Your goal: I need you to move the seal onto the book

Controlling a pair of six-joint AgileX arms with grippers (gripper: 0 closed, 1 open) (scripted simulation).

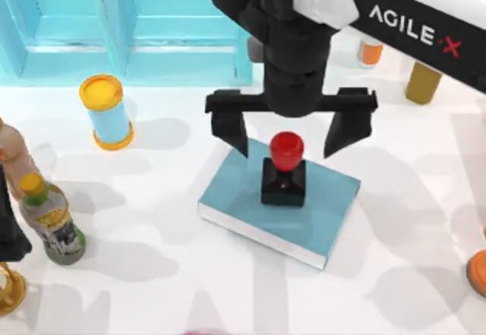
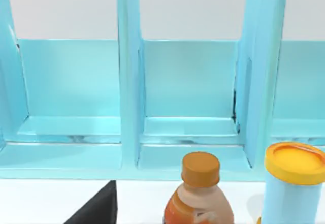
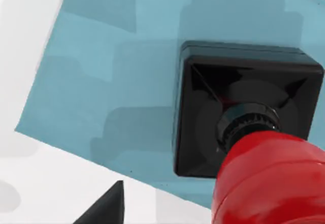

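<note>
R gripper (image 1: 291,134) open just above seal (image 1: 284,169), upright on book (image 1: 334,206); L fingers unclear.

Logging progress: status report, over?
Right gripper open above the red-knobbed black seal. Seal upright on teal-blue book. Left arm parked at table's left. Nothing obstructing.

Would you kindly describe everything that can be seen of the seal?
The seal is a small stamp with a square, blocky black base and a glossy red round knob on a ribbed black neck. It looks like hard plastic. It stands upright on the book, near the middle of the teal cover, base flat on it. The right gripper hangs open just above, its fingers either side of the knob and clear of it.
</note>
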